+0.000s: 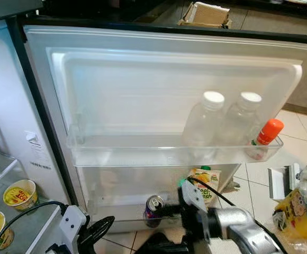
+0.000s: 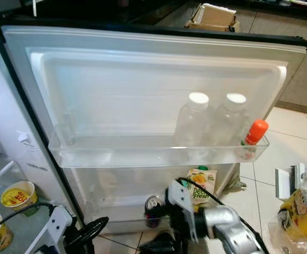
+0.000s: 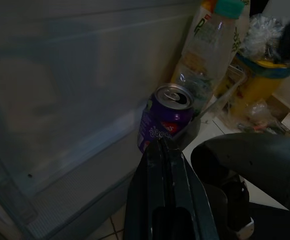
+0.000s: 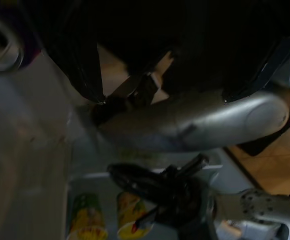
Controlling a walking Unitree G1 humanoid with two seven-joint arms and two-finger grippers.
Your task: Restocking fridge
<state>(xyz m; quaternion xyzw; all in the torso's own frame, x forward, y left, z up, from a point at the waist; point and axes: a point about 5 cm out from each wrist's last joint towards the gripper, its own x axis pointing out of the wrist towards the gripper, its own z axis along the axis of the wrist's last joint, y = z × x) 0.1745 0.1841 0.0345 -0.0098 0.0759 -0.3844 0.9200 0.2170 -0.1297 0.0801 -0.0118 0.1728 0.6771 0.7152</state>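
The fridge door (image 1: 159, 79) stands open before me. A purple soda can (image 1: 153, 205) stands upright at its lower door shelf, beside a green-capped juice bottle (image 1: 206, 185). My right gripper (image 1: 167, 210) reaches in from the right, its black fingers right beside the can; in the right wrist view they look spread and open, with the can (image 4: 0, 45) off to one side. My left gripper (image 1: 110, 220) is low on the left, fingers pressed shut and holding nothing. In the left wrist view it points at the can (image 3: 165, 120) from a short way off.
The upper door shelf (image 1: 132, 151) holds two clear white-capped bottles (image 1: 204, 119) and an orange-capped bottle (image 1: 267, 135). Yellow cups (image 1: 20, 194) sit on a fridge shelf at left. A plastic bag with yellow goods (image 1: 301, 203) lies on the tiled floor at right.
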